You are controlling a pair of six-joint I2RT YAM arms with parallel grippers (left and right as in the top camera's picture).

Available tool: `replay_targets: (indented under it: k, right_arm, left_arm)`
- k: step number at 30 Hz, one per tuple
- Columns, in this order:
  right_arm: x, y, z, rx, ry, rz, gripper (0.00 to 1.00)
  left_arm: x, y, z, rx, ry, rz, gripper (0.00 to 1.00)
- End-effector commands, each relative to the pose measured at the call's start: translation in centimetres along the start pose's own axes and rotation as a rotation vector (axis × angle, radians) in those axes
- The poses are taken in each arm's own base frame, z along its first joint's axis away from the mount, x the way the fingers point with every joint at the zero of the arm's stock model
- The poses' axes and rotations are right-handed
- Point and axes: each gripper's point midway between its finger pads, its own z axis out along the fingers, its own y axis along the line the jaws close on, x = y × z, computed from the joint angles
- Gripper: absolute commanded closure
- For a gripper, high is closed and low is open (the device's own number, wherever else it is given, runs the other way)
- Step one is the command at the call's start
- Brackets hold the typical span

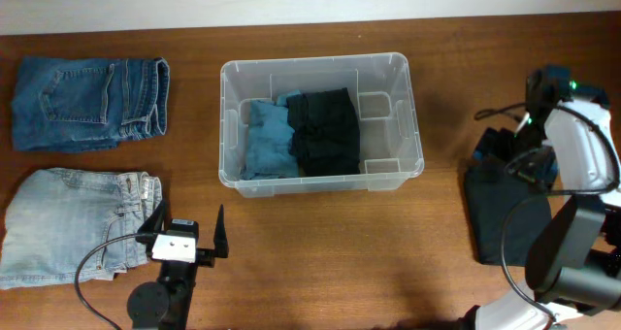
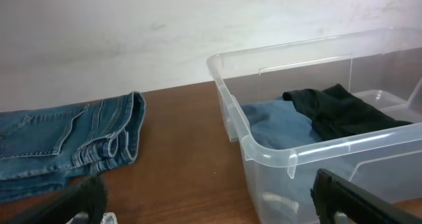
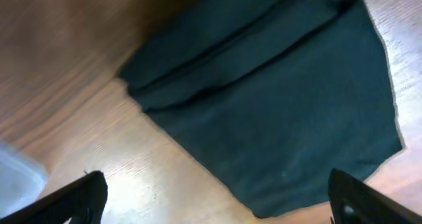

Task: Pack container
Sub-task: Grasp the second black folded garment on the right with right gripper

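Container: upright and open-topped, at the middle of the desk, toward the far edge. Inside you see two folded garments side by side, a blue one on the left and a black one against it; the right-hand part of the bin is bare. Left claw: spread wide and holding nothing, near the container's front-left corner, beside the light jeans. The dark jeans lie beyond those. Right claw: spread wide, empty, over a dark folded garment on the desk's right side, well apart from the container.
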Motion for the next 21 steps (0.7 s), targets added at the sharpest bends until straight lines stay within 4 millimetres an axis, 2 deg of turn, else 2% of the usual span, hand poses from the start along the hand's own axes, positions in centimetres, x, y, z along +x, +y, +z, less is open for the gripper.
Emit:
replay_targets:
  k: [1,9,13,21]
  right_arm:
    - [0.1,-1.1,1.9,-0.074,0.028,0.133,0.0]
    - [1.0,-1.4,5.5,-0.16,0.06,0.173,0.0]
    - [1.1,-1.3,6.5,-0.169,0.048,0.173,0.0]
    - [-1.2,-0.2,7.7,-0.234,-0.056,0.171,0.06]
  left_arm:
    - [0.2,0.0,0.0,0.002,0.002,0.015,0.01]
    - [0.1,0.0,0.0,0.002,0.001,0.016,0.01]
    - [0.2,0.0,0.0,0.002,0.002,0.016,0.01]
    - [0.1,0.0,0.0,0.002,0.001,0.016,0.01]
